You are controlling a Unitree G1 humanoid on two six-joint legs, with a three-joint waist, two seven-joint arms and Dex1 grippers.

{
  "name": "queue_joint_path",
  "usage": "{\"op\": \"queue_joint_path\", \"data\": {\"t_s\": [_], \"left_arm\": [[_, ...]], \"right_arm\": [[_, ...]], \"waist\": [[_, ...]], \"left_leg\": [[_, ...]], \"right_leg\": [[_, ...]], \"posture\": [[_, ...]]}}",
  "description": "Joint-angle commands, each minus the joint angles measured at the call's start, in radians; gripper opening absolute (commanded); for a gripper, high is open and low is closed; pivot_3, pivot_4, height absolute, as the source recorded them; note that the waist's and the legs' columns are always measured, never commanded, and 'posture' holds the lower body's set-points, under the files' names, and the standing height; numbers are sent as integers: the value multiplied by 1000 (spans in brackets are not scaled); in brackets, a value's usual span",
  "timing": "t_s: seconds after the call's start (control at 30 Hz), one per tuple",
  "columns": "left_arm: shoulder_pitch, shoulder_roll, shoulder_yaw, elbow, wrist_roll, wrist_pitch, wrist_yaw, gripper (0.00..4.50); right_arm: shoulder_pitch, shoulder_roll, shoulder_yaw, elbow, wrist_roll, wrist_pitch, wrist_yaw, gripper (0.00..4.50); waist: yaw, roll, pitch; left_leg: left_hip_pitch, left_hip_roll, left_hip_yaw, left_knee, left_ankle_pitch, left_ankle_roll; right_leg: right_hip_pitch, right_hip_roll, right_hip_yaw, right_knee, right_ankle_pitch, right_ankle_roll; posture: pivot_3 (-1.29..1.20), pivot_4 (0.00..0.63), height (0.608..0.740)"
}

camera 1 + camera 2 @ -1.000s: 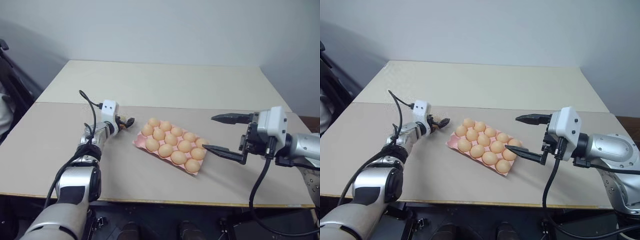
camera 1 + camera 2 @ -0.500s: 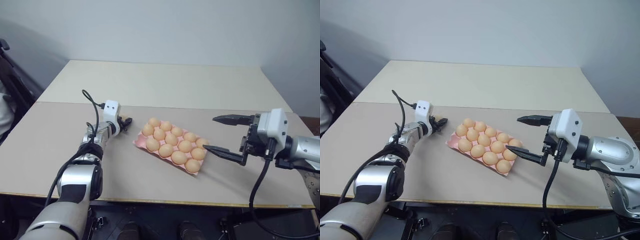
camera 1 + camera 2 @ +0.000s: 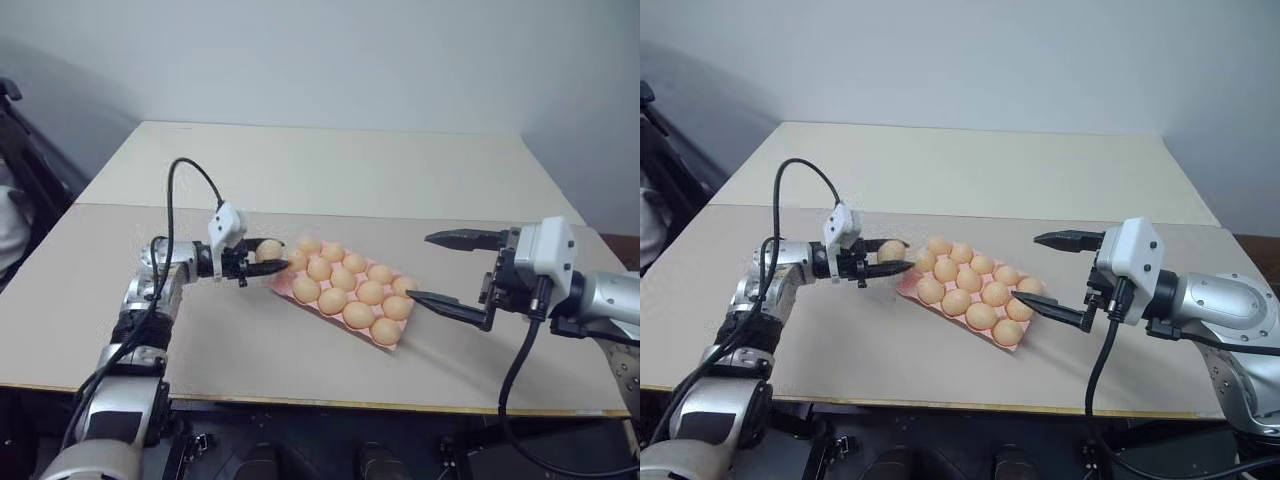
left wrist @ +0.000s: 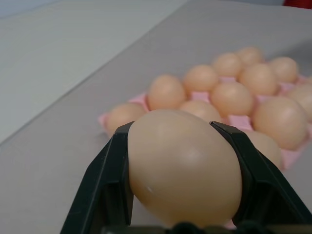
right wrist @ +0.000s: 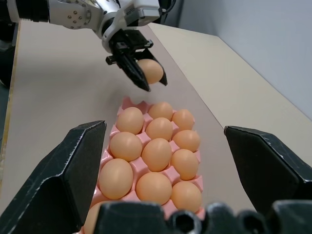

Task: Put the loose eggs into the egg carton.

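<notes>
Left wrist view: my left gripper (image 4: 183,204) has its two black fingers (image 4: 109,180) closed on one egg (image 4: 183,168), pinching it at its sides.
Egg, place: in the air just beside the near-left corner of the carton (image 3: 280,283), above the table (image 3: 300,170) and not yet over a cup.
Carton: pink tray, set at a slant on the table, cups nearly all filled with eggs; from the head views I count fourteen, so I judge one cup is free, but I cannot tell which.
Right gripper (image 3: 448,270): spread wide, holding nothing, hovering just beside the far end of the carton.
Risk, slip: the shell is smooth and round, and I grip it on two narrow pads; a quick swing could let it roll out and crack on the table.
Risk, crush: squeezing harder to stop that could break the shell.
Risk, wrong cup: lowering onto a filled cup would knock egg against egg.
Risk, tray: a finger catching the rim could shove the light tray and jolt the seated eggs.
Risk, arms: my right fingers stand close to the tray; a long reach across could meet them.
</notes>
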Motion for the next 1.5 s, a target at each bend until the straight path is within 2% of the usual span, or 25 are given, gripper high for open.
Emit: {"op": "queue_joint_path", "data": {"t_s": [0.03, 0.13, 0.37, 0.4, 0.63, 0.8, 0.9, 1.03, 1.13, 1.27, 1.5], "left_arm": [[-19, -6, 5, -11, -14, -21, 2, 2062], [-21, -18, -11, 0, -4, -25, -6, 2062], [-35, -49, -14, 3, -8, -2, 2, 4345], [-39, -48, -10, 0, -11, 2, 2, 4463], [-49, 3, 40, -57, -51, 6, -16, 4463], [10, 137, 138, -194, -171, 93, -85, 4463], [96, 238, 205, -299, -238, 148, -121, 4463], [241, 341, 296, -431, -269, 189, -79, 4463], [403, 407, 410, -561, -330, 251, -78, 4463], [573, 439, 531, -707, -402, 322, -57, 4463], [716, 431, 623, -831, -461, 381, 10, 4463]], "right_arm": [[-11, -5, -29, -25, 8, -19, -1, 4500], [-7, -6, -32, -28, 9, -18, -1, 4500], [-6, -8, -35, -31, 11, -14, -5, 4500], [-6, -7, -35, -31, 11, -14, -6, 4500], [-8, -1, -26, -29, 9, -15, -9, 4500], [-14, -4, -23, -14, 14, -18, 5, 4500], [-23, -9, -19, 13, 15, -23, 31, 4500], [-44, -7, -10, 64, 19, -28, 70, 4500], [-64, -9, 2, 109, 36, -4, 104, 4500], [-72, -8, 24, 155, 17, -20, 151, 4500], [-80, -8, 41, 179, 8, -23, 183, 4500]], "waist": [[2, 0, 0], [1, 0, 0], [-2, 0, 0], [-2, 0, 0], [-4, 0, 0], [-10, 0, 0], [-13, 0, 0], [-8, 0, 0], [-5, 0, 0], [-1, 0, 0], [-3, 0, 0]], "left_leg": [[0, 0, 0, 0, 0, 0], [-1, 0, 0, 0, 0, 0], [-1, 0, 0, 0, 0, 0], [-1, 0, 0, 0, 0, 0], [0, 0, 0, 0, 0, 0], [-1, 0, 0, 0, 0, 0], [0, 1, 0, 0, 0, 0], [1, 1, 0, 0, 0, 0], [1, 2, 1, -1, 0, 0], [0, 2, 1, -1, 0, 0], [2, 2, 2, -2, 0, 0]], "right_leg": [[0, 0, 0, 0, 0, 0], [0, 0, 0, -1, 0, 0], [0, 0, 0, -1, 0, 0], [0, 0, 0, -1, 0, 0], [0, 0, 0, -1, 0, 0], [-1, 0, 0, -1, 0, 0], [-1, 0, 1, -1, 0, 0], [0, 0, 1, 0, 0, 0], [0, 0, 1, -1, 0, 0], [0, 0, 0, -1, 0, 0], [0, 0, 0, -1, 0, 0]], "posture": [[0, 150, 740], [0, 150, 740], [0, 150, 740], [0, 150, 740], [0, 150, 740], [0, 150, 740], [0, 150, 740], [0, 150, 740], [0, 150, 740], [0, 150, 740], [0, 150, 740]]}}
